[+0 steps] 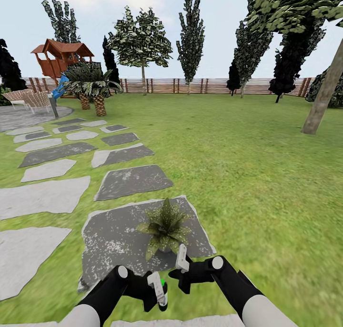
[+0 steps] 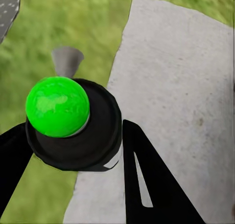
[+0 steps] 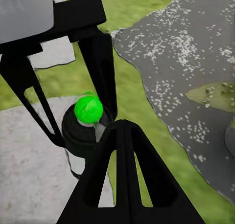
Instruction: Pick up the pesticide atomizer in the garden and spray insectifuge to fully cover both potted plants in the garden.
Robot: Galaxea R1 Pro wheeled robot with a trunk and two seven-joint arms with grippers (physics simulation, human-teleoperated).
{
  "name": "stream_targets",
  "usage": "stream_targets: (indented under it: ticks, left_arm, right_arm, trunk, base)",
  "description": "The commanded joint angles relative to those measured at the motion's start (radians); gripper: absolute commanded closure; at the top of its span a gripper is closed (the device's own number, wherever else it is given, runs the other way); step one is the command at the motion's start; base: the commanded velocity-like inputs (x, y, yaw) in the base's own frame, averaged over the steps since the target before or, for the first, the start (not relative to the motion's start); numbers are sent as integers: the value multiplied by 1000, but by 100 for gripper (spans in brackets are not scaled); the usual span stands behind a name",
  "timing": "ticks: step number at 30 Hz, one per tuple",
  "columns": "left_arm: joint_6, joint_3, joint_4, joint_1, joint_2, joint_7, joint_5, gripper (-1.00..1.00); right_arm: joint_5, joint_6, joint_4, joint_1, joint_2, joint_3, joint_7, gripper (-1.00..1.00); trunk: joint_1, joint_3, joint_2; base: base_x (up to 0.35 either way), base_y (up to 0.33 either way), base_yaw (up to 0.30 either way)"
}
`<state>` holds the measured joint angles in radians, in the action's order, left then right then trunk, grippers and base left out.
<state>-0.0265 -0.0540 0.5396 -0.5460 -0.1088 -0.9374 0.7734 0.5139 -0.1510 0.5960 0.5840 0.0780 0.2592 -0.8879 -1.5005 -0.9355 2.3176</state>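
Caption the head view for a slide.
Left gripper holds the atomizer beside a potted plant on a stepping stone.

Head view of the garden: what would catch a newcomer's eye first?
A spiky potted plant sits on a dark stepping stone just ahead of two black arms. The left gripper holds a dark bottle topped by a bright green ball. Far left, a red-brown playhouse stands by the fence.
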Motion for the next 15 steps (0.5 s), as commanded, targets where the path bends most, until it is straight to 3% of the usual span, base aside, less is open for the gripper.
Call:
stream_targets:
  ticks: [1, 6, 15]
  left_arm:
    - [-3, 0, 2, 0, -4, -3, 7, 100]
    - [-3, 1, 2, -10, -19, -2, 7, 100]
    - [-4, 2, 2, -21, -20, 3, 6, 100]
  right_arm:
    - [10, -9, 1, 0, 0, -1, 0, 100]
    - [11, -9, 1, 0, 0, -1, -1, 100]
    - [11, -9, 1, 0, 0, 0, 0, 100]
  trunk:
    - [0, -1, 0]
    - [0, -1, 0]
    - [0, -1, 0]
  base:
    - [0, 0, 0]
    - [0, 0, 0]
    - [0, 0, 0]
